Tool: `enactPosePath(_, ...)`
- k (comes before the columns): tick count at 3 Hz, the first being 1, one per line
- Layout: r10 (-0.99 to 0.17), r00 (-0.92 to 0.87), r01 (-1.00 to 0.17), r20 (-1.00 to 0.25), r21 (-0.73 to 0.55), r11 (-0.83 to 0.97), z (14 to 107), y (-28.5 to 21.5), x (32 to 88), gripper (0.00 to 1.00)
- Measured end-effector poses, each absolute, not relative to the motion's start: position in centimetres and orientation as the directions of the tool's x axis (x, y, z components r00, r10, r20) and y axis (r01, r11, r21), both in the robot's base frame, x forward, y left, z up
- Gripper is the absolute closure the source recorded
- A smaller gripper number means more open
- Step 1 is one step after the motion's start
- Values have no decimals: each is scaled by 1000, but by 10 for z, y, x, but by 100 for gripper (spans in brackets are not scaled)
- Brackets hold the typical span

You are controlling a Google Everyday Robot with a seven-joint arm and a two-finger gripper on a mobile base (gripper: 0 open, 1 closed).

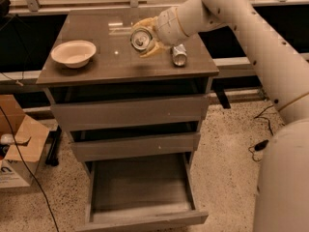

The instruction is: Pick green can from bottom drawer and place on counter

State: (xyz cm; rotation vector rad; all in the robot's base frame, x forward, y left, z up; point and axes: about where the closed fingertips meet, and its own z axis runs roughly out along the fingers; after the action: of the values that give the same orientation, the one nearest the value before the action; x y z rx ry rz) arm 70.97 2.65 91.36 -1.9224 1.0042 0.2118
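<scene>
My gripper [146, 41] is shut on the green can [141, 38], with tan fingers [145, 23] wrapped around it. The can is tilted so its shiny silver top with the pull tab faces the camera. It hangs just above the middle of the glossy grey-brown counter [111, 64]; I cannot tell whether it touches the top. The bottom drawer [140, 187] is pulled out below, and nothing shows on its dark floor. My white arm [251, 28] reaches in from the right.
A silver-grey can [179, 55] lies on the counter just right of the gripper. A cream bowl [73, 53] sits at the counter's left. The two upper drawers [128, 112] are slightly open. A cardboard box [17, 144] and cables are on the floor to the left.
</scene>
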Motion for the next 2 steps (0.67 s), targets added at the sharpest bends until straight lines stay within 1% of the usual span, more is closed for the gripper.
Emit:
enactPosePath(1, -589, 615, -748, -525, -624, -225, 894, 28, 733, 84)
enactPosePath(2, -614, 587, -764, -528, -612, -204, 874, 29, 756, 60)
